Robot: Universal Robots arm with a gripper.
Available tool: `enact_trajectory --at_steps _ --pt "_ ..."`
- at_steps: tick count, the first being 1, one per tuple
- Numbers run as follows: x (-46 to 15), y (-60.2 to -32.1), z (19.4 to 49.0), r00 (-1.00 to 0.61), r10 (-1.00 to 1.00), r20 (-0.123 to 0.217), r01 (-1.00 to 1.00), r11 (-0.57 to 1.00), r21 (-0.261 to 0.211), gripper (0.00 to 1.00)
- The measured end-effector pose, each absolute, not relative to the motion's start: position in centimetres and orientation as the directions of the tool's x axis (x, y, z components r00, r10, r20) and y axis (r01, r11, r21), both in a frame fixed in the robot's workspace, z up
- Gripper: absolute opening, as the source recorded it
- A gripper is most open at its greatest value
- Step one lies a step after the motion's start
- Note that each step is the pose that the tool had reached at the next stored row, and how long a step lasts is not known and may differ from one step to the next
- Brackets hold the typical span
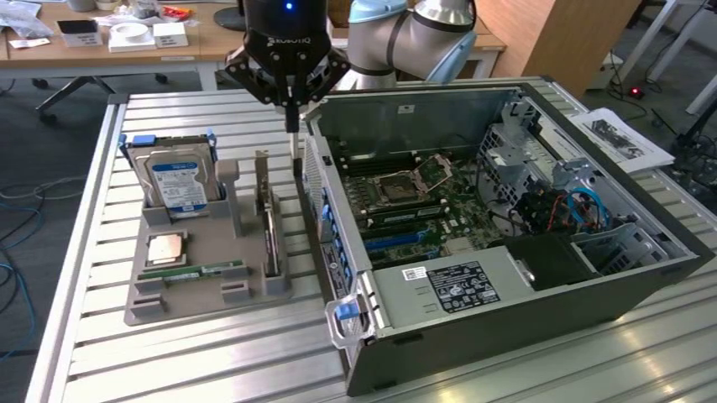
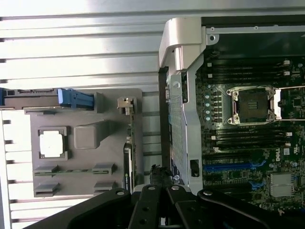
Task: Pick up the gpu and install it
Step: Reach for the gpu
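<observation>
The gpu (image 1: 269,227) stands on its long edge in the right slot of the grey holder tray (image 1: 151,306), silver bracket end toward the far side. Seen from the wrist, the gpu (image 2: 127,157) is a thin dark edge with its bracket at one end. My gripper (image 1: 295,155) hangs above the table with its fingers shut and nothing between them. Its tips point down into the narrow gap between the gpu's far end and the open computer case (image 1: 505,277). Close to the wrist camera, the gripper (image 2: 159,183) shows its black linkages.
The tray also holds a silver hard drive with a blue label (image 1: 174,180), a processor chip (image 1: 168,248) and a green memory stick (image 1: 201,271). The case lies open with its motherboard (image 1: 415,193) exposed and blue slots (image 2: 228,167) on it. Papers (image 1: 622,138) lie beyond the case.
</observation>
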State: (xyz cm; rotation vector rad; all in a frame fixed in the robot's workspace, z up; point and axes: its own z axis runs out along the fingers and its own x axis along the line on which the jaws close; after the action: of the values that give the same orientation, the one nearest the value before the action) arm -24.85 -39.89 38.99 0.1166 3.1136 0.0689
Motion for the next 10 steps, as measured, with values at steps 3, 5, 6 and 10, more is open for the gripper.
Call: enact_trajectory --at_steps 3,5,6,10 --pt "-24.85 -39.89 38.96 -0.997 0.075 -0.023 0.074 0.996 0.045 0.11" --pt "-24.89 -39.88 38.92 -0.997 0.075 -0.023 0.074 0.996 0.045 0.11" --pt "-24.96 -39.88 38.90 -0.997 0.076 -0.023 0.074 0.996 0.045 0.11" --pt "-25.45 -39.89 38.88 -0.997 0.075 -0.023 0.074 0.996 0.045 0.11"
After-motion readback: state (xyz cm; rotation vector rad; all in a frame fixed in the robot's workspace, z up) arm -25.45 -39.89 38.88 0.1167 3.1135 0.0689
